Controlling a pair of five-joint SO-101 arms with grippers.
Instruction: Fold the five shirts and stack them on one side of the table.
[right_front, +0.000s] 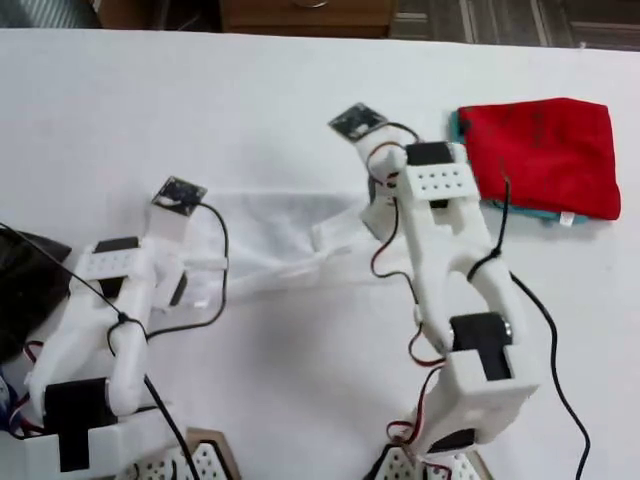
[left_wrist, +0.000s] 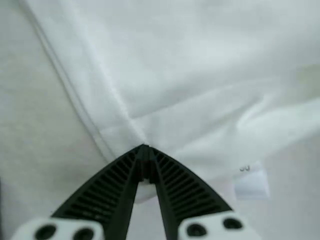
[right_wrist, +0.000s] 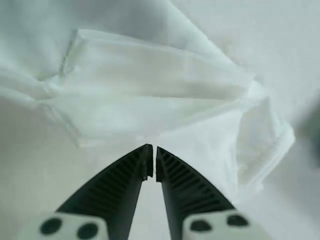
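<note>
The left gripper (left_wrist: 144, 150) pinched 1 edge of the white shirt (right_front: 280, 240) mid worktop (right_front: 200, 100), likely for folding, while the folded red shirt (right_front: 545, 150) sat at 2 o'clock.

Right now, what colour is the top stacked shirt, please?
The shirt is red, best seen in high view.
</note>
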